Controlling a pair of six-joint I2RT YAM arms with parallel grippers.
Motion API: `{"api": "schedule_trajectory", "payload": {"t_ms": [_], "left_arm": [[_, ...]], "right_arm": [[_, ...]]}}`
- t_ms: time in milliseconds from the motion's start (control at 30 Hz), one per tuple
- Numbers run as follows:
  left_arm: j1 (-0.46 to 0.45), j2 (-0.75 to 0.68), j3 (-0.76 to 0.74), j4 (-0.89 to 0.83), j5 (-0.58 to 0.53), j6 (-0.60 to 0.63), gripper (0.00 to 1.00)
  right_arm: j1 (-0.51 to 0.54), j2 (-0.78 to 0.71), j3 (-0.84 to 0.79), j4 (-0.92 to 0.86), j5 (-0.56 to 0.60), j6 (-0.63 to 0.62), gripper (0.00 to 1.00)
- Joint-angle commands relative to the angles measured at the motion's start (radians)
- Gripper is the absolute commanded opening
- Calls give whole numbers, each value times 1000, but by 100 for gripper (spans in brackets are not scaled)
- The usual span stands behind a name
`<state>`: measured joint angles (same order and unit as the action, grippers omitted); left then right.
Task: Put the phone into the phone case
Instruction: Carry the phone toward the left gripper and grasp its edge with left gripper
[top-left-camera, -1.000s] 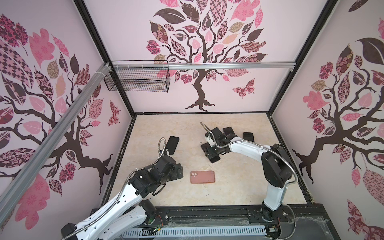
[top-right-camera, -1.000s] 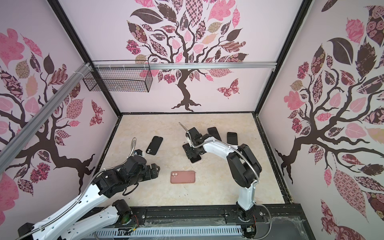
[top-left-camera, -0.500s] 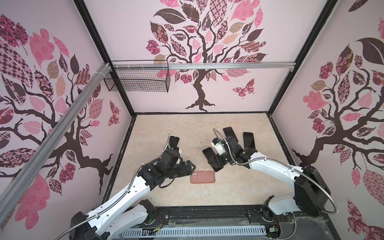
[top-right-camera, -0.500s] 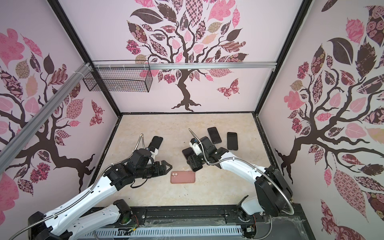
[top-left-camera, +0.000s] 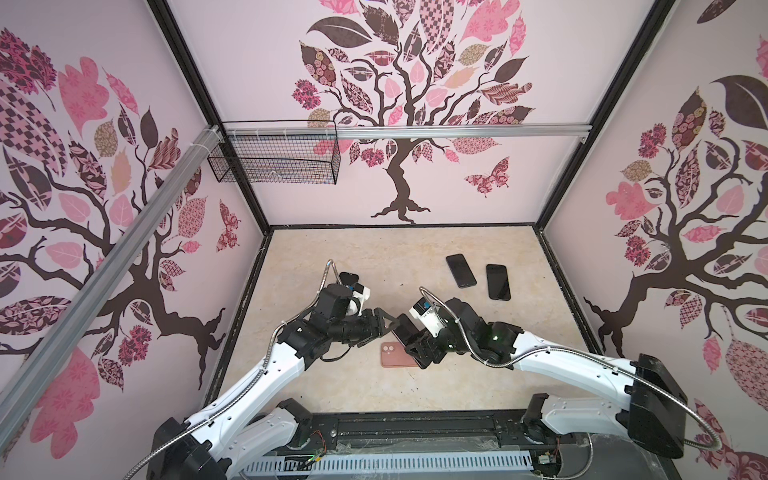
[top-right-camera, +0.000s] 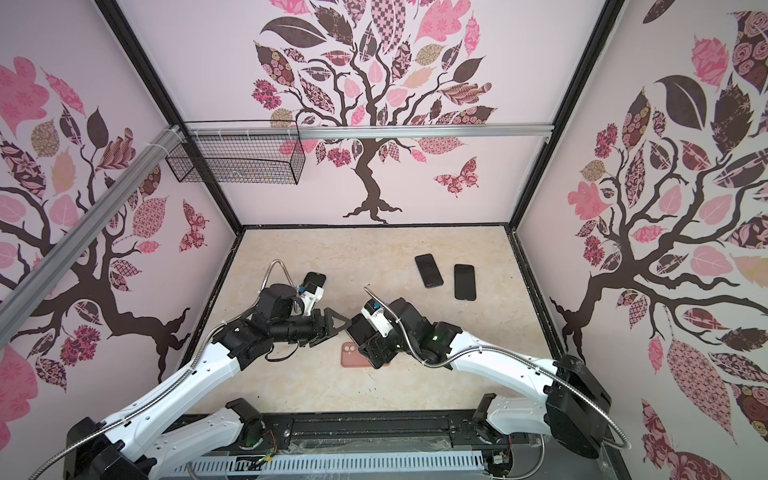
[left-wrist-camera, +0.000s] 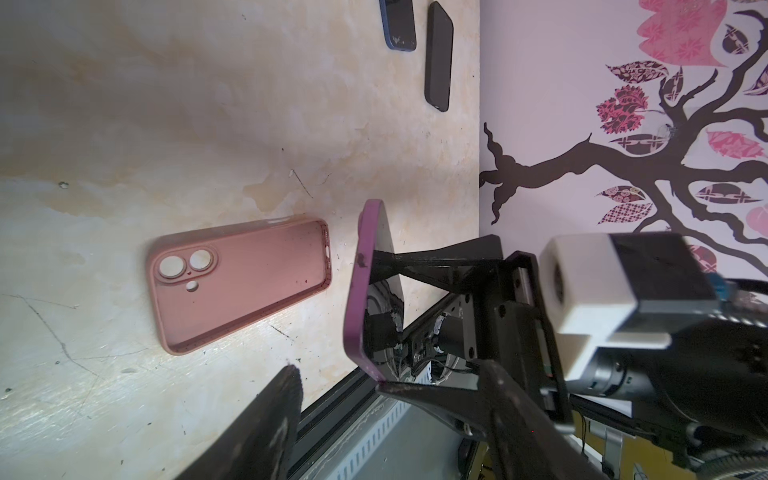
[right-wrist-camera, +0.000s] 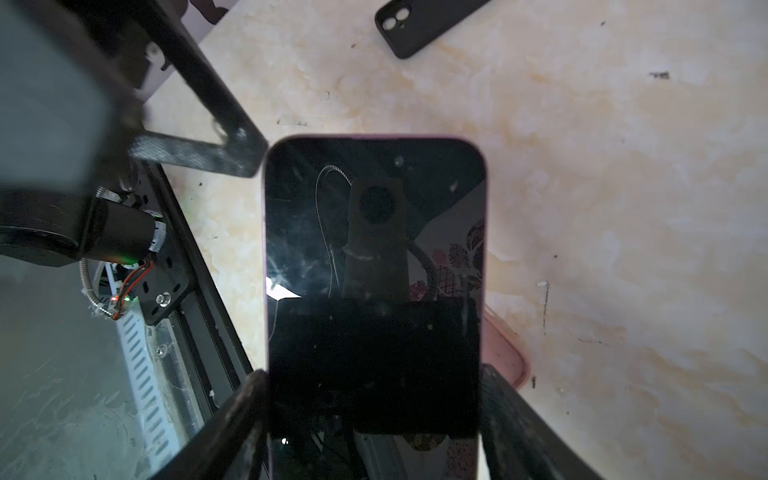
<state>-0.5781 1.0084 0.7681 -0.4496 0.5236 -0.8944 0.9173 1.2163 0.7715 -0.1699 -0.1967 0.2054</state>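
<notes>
In both top views my right pincer pinches the phone by its long edges, tilted over the pink phone case lying flat on the worktop; my left pincer is spread, the phone's edge between its fingers. Left wrist view: the phone stands edge-on just beside the phone case. Right wrist view: the dark screen faces the camera, one left finger at its far corner, the phone case peeking from beneath
</notes>
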Motion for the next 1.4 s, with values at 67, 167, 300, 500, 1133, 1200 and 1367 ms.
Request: {"api": "schedule_trajectory", "payload": {"t_ms": [67, 167, 300, 500, 1133, 1200, 1367], "left_arm": [[4, -6, -28, 28, 12, -7, 68], [3, -4, -32, 40, 19, -9, 66], [4, 2, -27, 46, 33, -12, 61], [4, 3, -32, 51, 42, -12, 47], [4, 9, -46, 64, 65, -8, 0], [4, 3, -46, 64, 67, -5, 0], [3, -26, -59, 76, 32, 9, 0]], "right_arm": [[21, -48, 5, 74, 20, 14, 24], [40, -42, 19, 66, 21, -1, 24], [62, -25, 42, 44, 31, -20, 24], [83, -18, 49, 46, 43, -26, 24], [89, -32, 48, 11, 89, -58, 78], [88, -55, 34, 5, 99, -54, 94], [88, -163, -47, 36, 160, 4, 100]]}}
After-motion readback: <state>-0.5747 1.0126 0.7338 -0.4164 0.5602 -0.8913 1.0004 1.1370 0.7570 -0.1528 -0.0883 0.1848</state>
